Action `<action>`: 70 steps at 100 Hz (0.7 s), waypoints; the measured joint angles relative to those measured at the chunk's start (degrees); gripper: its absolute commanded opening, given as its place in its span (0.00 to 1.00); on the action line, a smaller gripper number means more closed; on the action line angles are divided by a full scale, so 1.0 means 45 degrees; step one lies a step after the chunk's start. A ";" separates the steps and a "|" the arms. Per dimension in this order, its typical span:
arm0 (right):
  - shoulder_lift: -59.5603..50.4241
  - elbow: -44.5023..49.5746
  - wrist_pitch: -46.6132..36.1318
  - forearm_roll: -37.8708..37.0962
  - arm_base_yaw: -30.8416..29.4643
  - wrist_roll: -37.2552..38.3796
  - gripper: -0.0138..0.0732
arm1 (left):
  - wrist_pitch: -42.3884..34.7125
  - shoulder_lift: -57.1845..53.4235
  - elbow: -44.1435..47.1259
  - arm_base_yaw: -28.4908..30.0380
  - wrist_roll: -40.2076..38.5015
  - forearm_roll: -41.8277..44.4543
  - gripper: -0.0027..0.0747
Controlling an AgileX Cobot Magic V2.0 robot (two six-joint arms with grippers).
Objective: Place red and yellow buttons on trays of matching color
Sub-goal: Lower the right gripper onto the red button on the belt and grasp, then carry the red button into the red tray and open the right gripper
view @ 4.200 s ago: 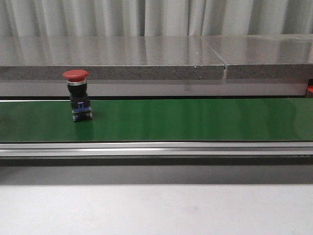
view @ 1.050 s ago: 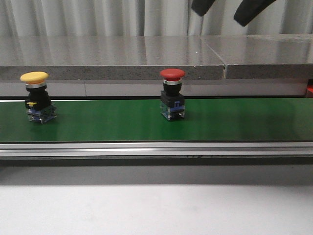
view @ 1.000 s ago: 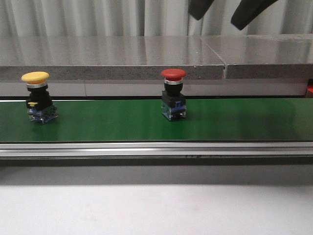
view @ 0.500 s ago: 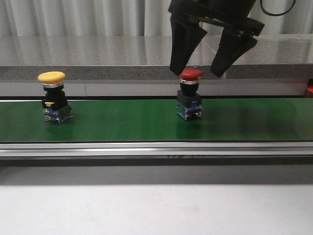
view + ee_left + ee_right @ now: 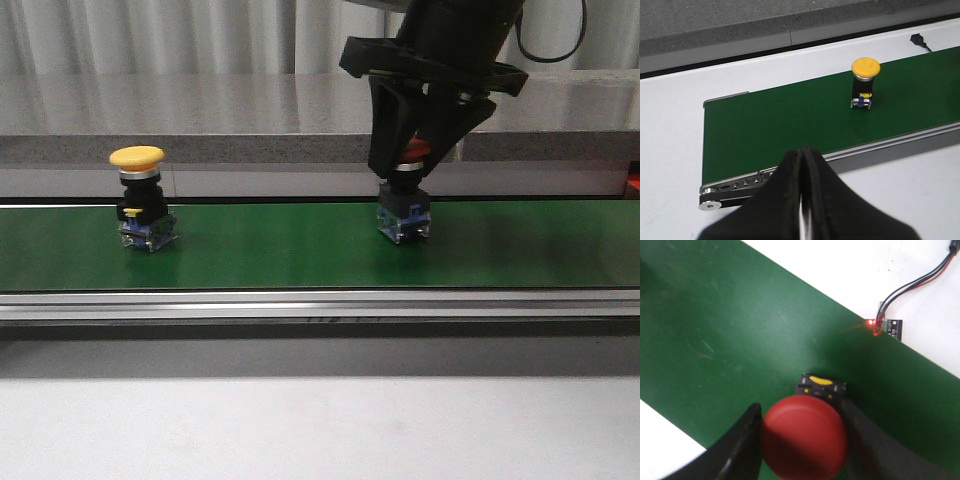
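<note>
since a few seconds ago, your right gripper (image 5: 418, 160) has dropped over the red button (image 5: 404, 205) on the green belt (image 5: 280, 245), and both buttons have drifted further right. its fingers (image 5: 737, 442) now pinch the red cap from both sides. the yellow button (image 5: 143, 198) stands well apart toward the belt's left, and your left gripper (image 5: 802, 165) hangs pressed together and empty above the belt's near edge.

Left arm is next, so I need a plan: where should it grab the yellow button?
Take the yellow button from above, fingers either side of the black neck just under the yellow cap. It stands upright on the green belt, and the overhanging cap should stop a slip. The left hand is shut; open it first.
</note>
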 measured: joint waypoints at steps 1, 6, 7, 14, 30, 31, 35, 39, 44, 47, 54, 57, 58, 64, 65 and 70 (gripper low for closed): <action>0.0000 0.0000 0.0000 0.0002 0.0000 0.0069 0.35 | 0.0000 0.0000 0.0000 0.0000 0.0000 0.0000 0.01; -0.0044 0.0000 0.0000 -0.0123 0.0000 0.0397 0.35 | 0.0000 0.0000 0.0000 0.0000 0.0000 0.0000 0.01; -0.0076 0.0000 -0.0023 -0.0174 0.0000 0.0445 0.35 | 0.0000 0.0000 0.0000 0.0000 0.0000 0.0000 0.01; -0.0252 0.0000 -0.0018 -0.0655 0.0000 0.1196 0.35 | 0.0000 0.0000 0.0000 0.0000 0.0000 0.0000 0.01; -0.0960 0.0000 0.0127 -0.1865 -0.0376 0.2778 0.35 | 0.0000 0.0000 0.0000 0.0000 0.0000 0.0000 0.01; -0.1033 0.0000 0.0124 -0.1941 -0.0408 0.2826 0.35 | 0.0000 0.0000 0.0000 0.0000 0.0000 0.0000 0.01; -0.1208 0.0000 0.0276 -0.2165 -0.0616 0.3044 0.35 | 0.0000 0.0000 0.0000 0.0000 0.0000 0.0000 0.01; -0.1413 0.0000 0.0406 -0.2262 -0.0858 0.3163 0.35 | 0.0000 0.0000 0.0000 0.0000 0.0000 0.0000 0.01; -0.1647 0.0000 0.0618 -0.2371 -0.1179 0.3212 0.35 | 0.0000 0.0000 0.0000 0.0000 0.0000 0.0000 0.01; -0.1814 0.0000 0.0718 -0.2406 -0.1376 0.3242 0.35 | 0.0000 0.0000 0.0000 0.0000 0.0000 0.0000 0.01; -0.2143 0.0000 0.0910 -0.2552 -0.1931 0.3290 0.35 | 0.0000 0.0000 0.0000 0.0000 0.0000 0.0000 0.01; -0.2283 0.0000 0.0968 -0.2590 -0.2242 0.3290 0.35 | 0.0000 0.0000 0.0000 0.0000 0.0000 0.0000 0.01; -0.2318 0.0000 0.0997 -0.2590 -0.2307 0.3290 0.35 | 0.0000 0.0000 0.0000 0.0000 0.0000 0.0000 0.01; -0.2613 0.0000 0.1077 -0.2621 -0.2916 0.3290 0.35 | 0.0000 0.0000 0.0018 0.0000 0.0000 0.0000 0.01; -0.2641 0.0000 0.1079 -0.2641 -0.2991 0.3290 0.35 | 0.0000 0.0000 0.0018 0.0000 0.0000 0.0000 0.01; -0.2852 0.0000 0.1125 -0.2641 -0.3510 0.3290 0.35 | 0.0000 0.0000 0.0018 0.0000 0.0000 0.0000 0.01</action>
